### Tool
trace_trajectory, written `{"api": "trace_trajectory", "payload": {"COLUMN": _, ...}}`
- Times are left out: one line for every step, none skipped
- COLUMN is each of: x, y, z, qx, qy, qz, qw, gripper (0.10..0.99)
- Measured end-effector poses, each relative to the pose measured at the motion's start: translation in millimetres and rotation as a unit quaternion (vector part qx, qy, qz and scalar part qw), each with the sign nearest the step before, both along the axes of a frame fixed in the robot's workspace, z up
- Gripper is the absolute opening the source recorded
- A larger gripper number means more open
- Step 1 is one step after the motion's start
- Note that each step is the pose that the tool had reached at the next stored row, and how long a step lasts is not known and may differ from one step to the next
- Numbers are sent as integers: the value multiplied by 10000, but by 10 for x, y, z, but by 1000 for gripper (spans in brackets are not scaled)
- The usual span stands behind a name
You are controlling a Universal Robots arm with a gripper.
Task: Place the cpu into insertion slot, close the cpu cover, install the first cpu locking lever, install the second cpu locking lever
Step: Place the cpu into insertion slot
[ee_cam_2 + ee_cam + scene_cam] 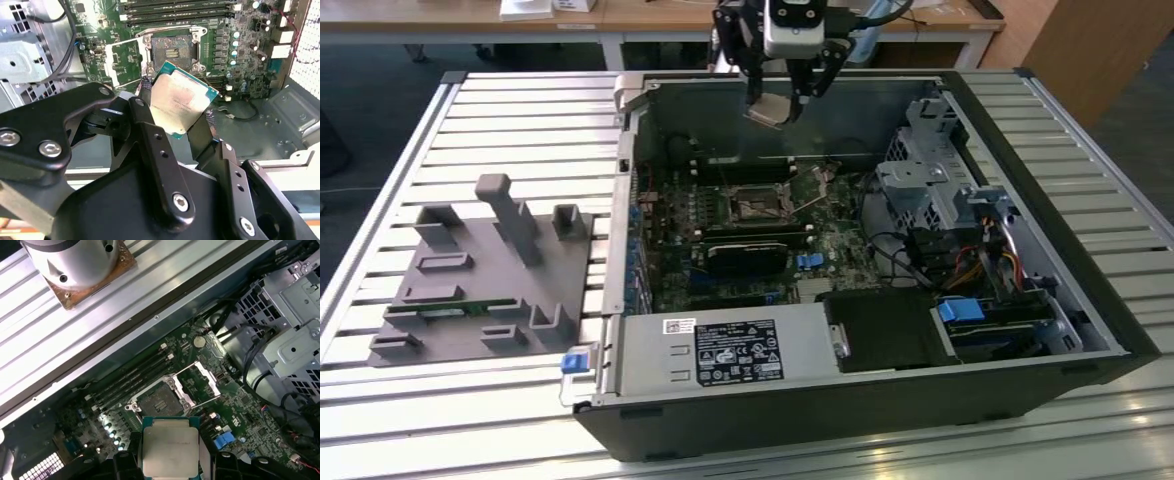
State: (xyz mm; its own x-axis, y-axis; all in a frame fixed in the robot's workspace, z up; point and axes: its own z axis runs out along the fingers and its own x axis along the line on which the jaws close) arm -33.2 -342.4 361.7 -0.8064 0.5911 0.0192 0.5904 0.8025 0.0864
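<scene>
One slatted metal table (520, 120) carries one open black computer case (854, 400). One grey moulded fixture block (480, 290) sits beside it on the exterior view's left. One green motherboard (674, 285) lies inside the case. One black two-fingered gripper (774, 100) hangs over the case's far end. Its fingers (150, 130) pinch opposite edges of the one cpu (182, 102), a flat, tilted square chip with a silvery-grey top and green rim, well above the board. The one small square black insertion slot (159, 402) lies bare, and its thin silver cpu cover (210, 380) is swung open beside it.

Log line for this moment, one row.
gripper shut on cpu | held above computer case | insertion slot empty | cpu cover open
</scene>
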Motion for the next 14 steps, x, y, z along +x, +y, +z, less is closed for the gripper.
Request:
{"api": "trace_trajectory", "payload": {"x": 0, "y": 1, "z": 0, "qx": -1, "qy": 0, "qz": -44, "qw": 10000, "gripper": 537}}
{"api": "trace_trajectory", "payload": {"x": 0, "y": 2, "z": 0, "qx": -1, "qy": 1, "qz": -79, "qw": 10000, "gripper": 537}}
{"api": "trace_trajectory", "payload": {"x": -1, "y": 3, "z": -1, "qx": -1, "qy": 0, "qz": -113, "qw": 9999, "gripper": 537}}
{"api": "trace_trajectory", "payload": {"x": -1, "y": 4, "z": -1, "qx": 0, "qy": 0, "qz": -147, "qw": 9999, "gripper": 537}}
{"api": "trace_trajectory", "payload": {"x": -1, "y": 5, "z": -1, "qx": 0, "qy": 0, "qz": -180, "qw": 9998, "gripper": 537}}
{"api": "trace_trajectory", "payload": {"x": -1, "y": 6, "z": -2, "qx": 0, "qy": 0, "qz": -214, "qw": 9998, "gripper": 537}}
{"api": "trace_trajectory", "payload": {"x": -1, "y": 6, "z": -2, "qx": 0, "qy": 0, "qz": -249, "qw": 9997, "gripper": 537}}
{"api": "trace_trajectory", "payload": {"x": -1, "y": 7, "z": -3, "qx": 0, "qy": 0, "qz": -315, "qw": 9995, "gripper": 537}}
{"api": "trace_trajectory", "payload": {"x": -2, "y": 7, "z": -4, "qx": 0, "qy": 0, "qz": -349, "qw": 9994, "gripper": 537}}
{"api": "trace_trajectory", "payload": {"x": -2, "y": 8, "z": -4, "qx": 0, "qy": 0, "qz": -385, "qw": 9993, "gripper": 537}}
{"api": "trace_trajectory", "payload": {"x": -2, "y": 8, "z": -5, "qx": 0, "qy": 0, "qz": -424, "qw": 9991, "gripper": 537}}
{"api": "trace_trajectory", "payload": {"x": -2, "y": 8, "z": -6, "qx": 0, "qy": 0, "qz": -462, "qw": 9989, "gripper": 537}}
{"api": "trace_trajectory", "payload": {"x": -2, "y": 8, "z": -6, "qx": 0, "qy": 0, "qz": -505, "qw": 9987, "gripper": 537}}
{"api": "trace_trajectory", "payload": {"x": -2, "y": 8, "z": -7, "qx": 0, "qy": 0, "qz": -545, "qw": 9985, "gripper": 537}}
